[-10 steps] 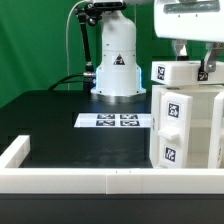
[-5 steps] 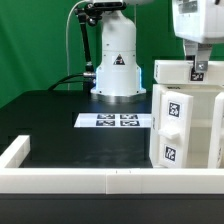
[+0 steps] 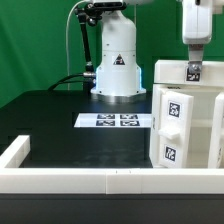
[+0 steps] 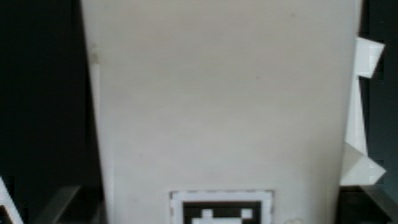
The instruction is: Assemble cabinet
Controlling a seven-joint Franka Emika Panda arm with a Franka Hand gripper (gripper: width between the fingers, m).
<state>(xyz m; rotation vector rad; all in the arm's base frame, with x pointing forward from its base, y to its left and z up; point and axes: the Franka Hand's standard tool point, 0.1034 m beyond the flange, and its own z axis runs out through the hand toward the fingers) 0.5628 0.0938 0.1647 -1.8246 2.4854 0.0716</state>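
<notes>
The top panel [image 3: 172,72] lay on or just above the cabinet body [image 3: 185,125] at the frame's right edge, the pincer [image 3: 196,70] apparently clamped on it from above. Seating it well likely meant squaring its edges with the body, then lowering straight toward the counter [image 3: 60,110] without tilt.

No legible words, numbers or brand names in either view, only coded marks: square black-and-white tags, patterns too small to decode.

Exterior view, right of frame: upper tag [image 3: 172,109] and lower tag [image 3: 169,153] on the front of the cabinet body [image 3: 200,130]. Block tag [image 3: 193,71] is on the top block [image 3: 168,72], upper right. At centre, a cluster of tags is on the marker board [image 3: 117,121], flat on the surface [image 3: 55,120].

Arm base [image 3: 117,75], upper centre, has a small dark triangle sign [image 3: 119,61], contents unreadable.

Wrist view: wrist tag [image 4: 224,208] on the white panel [image 4: 205,100], cut off by the lower frame edge.
</notes>
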